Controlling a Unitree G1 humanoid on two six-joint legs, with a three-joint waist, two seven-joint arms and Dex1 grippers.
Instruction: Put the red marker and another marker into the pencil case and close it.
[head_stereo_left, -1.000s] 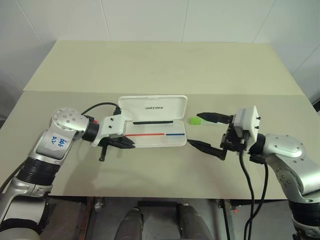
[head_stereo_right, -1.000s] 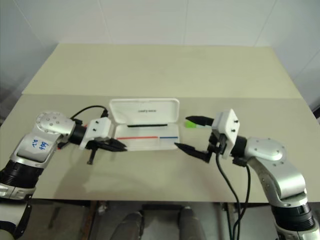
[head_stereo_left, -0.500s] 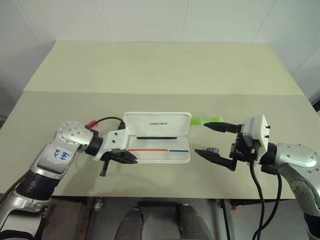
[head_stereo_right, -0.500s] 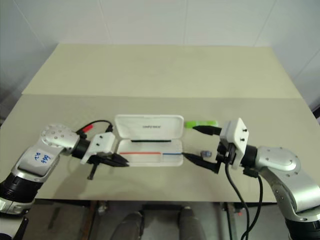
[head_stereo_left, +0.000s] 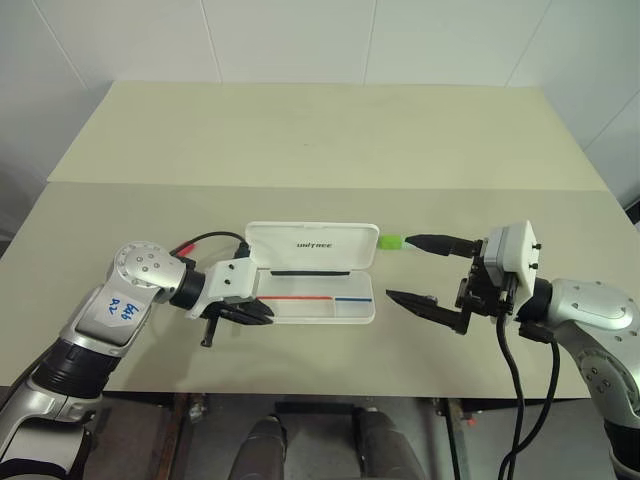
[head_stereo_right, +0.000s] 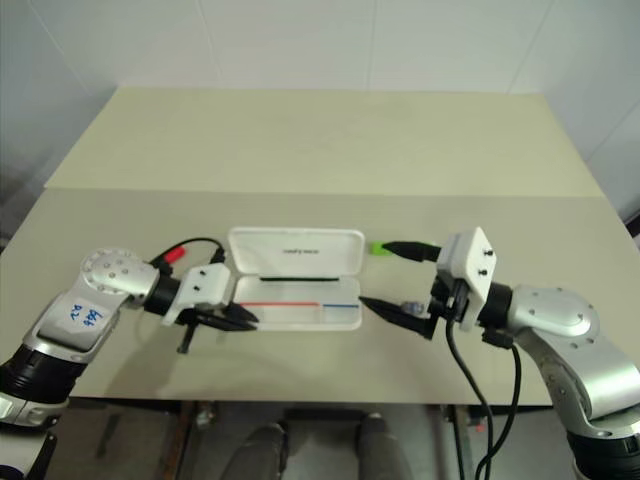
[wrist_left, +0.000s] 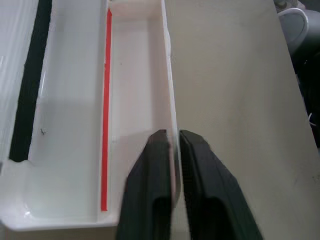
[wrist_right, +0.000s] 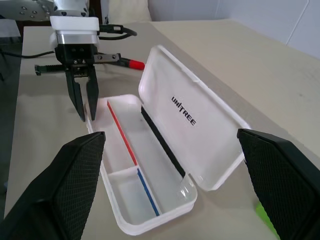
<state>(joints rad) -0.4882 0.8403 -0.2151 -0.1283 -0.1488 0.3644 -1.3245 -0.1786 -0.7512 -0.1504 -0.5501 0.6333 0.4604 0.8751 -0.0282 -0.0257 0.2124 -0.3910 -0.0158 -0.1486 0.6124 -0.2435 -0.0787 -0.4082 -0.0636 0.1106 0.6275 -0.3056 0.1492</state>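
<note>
The white pencil case (head_stereo_left: 312, 297) lies open near the table's front, its "UNITREE" lid (head_stereo_left: 312, 245) tilted back. My left gripper (head_stereo_left: 258, 313) is at the case's left front corner, slightly open, one finger on each side of the front wall (wrist_left: 171, 125). The red marker (head_stereo_left: 185, 247) lies on the table behind my left wrist, only its red end clear. The green highlighter (head_stereo_left: 392, 241) lies just right of the lid, partly hidden by the upper finger of my right gripper (head_stereo_left: 398, 267), which stands wide open beside the case's right end and holds nothing.
A small dark grey lump (head_stereo_right: 410, 304) lies on the table between my right gripper's fingers. A black cable (head_stereo_left: 215, 238) loops from my left wrist over the marker. A second table (head_stereo_left: 320, 130) joins behind. The front edge is close below the case.
The case has shifted a little nearer. My left gripper's fingers have parted a little around the case's front wall. The right gripper stays wide open.
</note>
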